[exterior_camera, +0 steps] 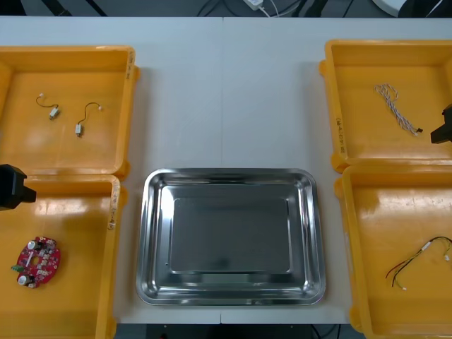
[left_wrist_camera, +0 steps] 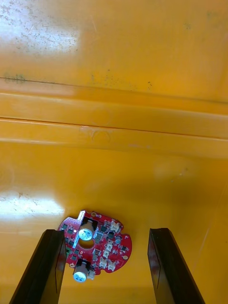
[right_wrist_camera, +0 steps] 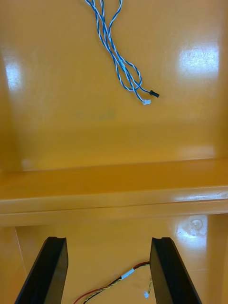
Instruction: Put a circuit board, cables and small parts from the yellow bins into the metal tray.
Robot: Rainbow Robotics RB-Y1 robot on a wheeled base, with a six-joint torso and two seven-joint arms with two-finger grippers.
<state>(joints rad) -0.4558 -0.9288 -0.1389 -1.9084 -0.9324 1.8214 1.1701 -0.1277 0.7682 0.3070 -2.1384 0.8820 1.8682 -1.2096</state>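
A round red circuit board [exterior_camera: 37, 261] lies in the near left yellow bin [exterior_camera: 85, 311]. In the left wrist view the same board [left_wrist_camera: 95, 246] sits between my open left gripper's [left_wrist_camera: 105, 266] fingers, well below them. My left gripper [exterior_camera: 13, 187] hangs at the left edge of the front view. A twisted blue and white cable [exterior_camera: 395, 109] lies in the far right bin [exterior_camera: 339, 106]. A red and yellow cable [exterior_camera: 418, 263] lies in the near right bin [exterior_camera: 353, 282]. My right gripper [right_wrist_camera: 109, 270] is open over the wall between these bins, above the red and yellow cable [right_wrist_camera: 114, 285]. The metal tray [exterior_camera: 152, 212] is bare.
Two small metal parts with wires [exterior_camera: 67, 116] lie in the far left bin [exterior_camera: 120, 106]. In the right wrist view the blue and white cable [right_wrist_camera: 118, 52] stretches beyond the bin wall [right_wrist_camera: 114, 190]. Bare table shows around the tray and behind it.
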